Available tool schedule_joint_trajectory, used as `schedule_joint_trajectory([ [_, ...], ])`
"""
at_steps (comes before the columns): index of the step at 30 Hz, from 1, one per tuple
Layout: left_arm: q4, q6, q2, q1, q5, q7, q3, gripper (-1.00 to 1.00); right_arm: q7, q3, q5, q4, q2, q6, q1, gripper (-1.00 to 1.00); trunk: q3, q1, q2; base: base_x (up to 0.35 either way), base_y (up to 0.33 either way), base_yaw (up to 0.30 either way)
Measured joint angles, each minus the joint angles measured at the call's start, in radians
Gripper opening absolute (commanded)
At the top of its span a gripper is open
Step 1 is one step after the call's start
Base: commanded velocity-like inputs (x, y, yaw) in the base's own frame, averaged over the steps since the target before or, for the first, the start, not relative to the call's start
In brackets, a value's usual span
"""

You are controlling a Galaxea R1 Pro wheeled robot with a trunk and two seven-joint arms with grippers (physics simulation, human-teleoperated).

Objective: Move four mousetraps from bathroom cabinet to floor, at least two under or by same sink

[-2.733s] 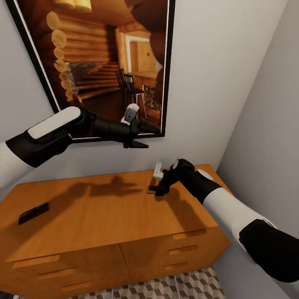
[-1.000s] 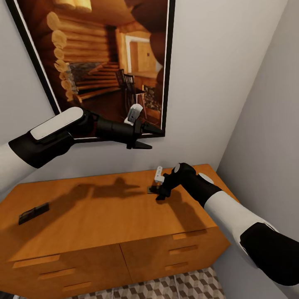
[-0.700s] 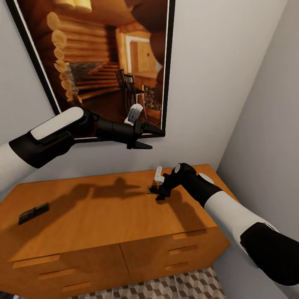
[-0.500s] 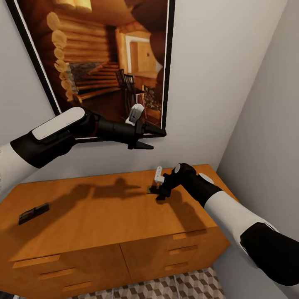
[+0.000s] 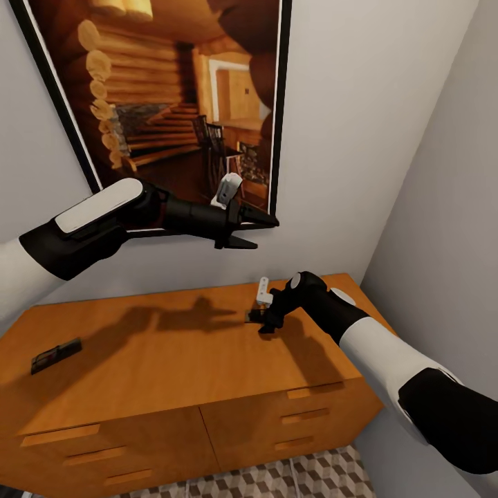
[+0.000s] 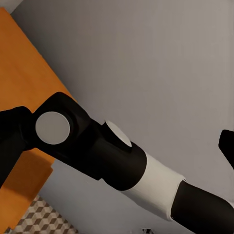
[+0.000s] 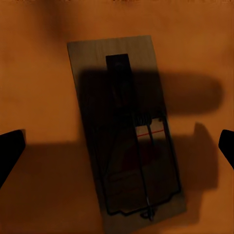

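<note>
A mousetrap point(image 7: 127, 134) lay flat on the cabinet point(image 5: 173, 360) top, at two o'clock, under the right gripper point(image 5: 261, 320), its jaws spread astride it, seemingly for grasping. Another mousetrap point(image 5: 56, 355) sat at nine.

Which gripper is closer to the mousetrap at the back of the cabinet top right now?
The right gripper: it hangs directly over that mousetrap, fingers spread to either side. The left gripper is raised well above the cabinet, in front of the wall picture.
</note>
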Motion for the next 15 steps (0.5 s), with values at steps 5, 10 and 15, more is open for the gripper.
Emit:
schedule_joint_trajectory([
  [5, 0.000, 0.000, -0.001, 0.000, 0.000, 0.000, 0.000, 1.00, 0.000, -0.001, 0.000, 0.007, 0.000, -0.013, -0.002, 1.00, 0.000, 0.000, 0.000, 0.000, 0.000, 0.000],
  [10, 0.000, -0.001, -0.001, 0.000, 0.000, 0.000, 0.000, 1.00, 0.001, -0.002, 0.001, 0.008, 0.001, -0.018, -0.003, 1.00, 0.000, 0.000, 0.000, 0.000, 0.000, 0.000],
  [15, 0.000, -0.001, -0.001, 0.000, 0.000, 0.000, 0.001, 1.00, 0.002, -0.002, 0.001, 0.010, 0.001, -0.019, -0.004, 1.00, 0.000, 0.000, 0.000, 0.000, 0.000, 0.000],
])
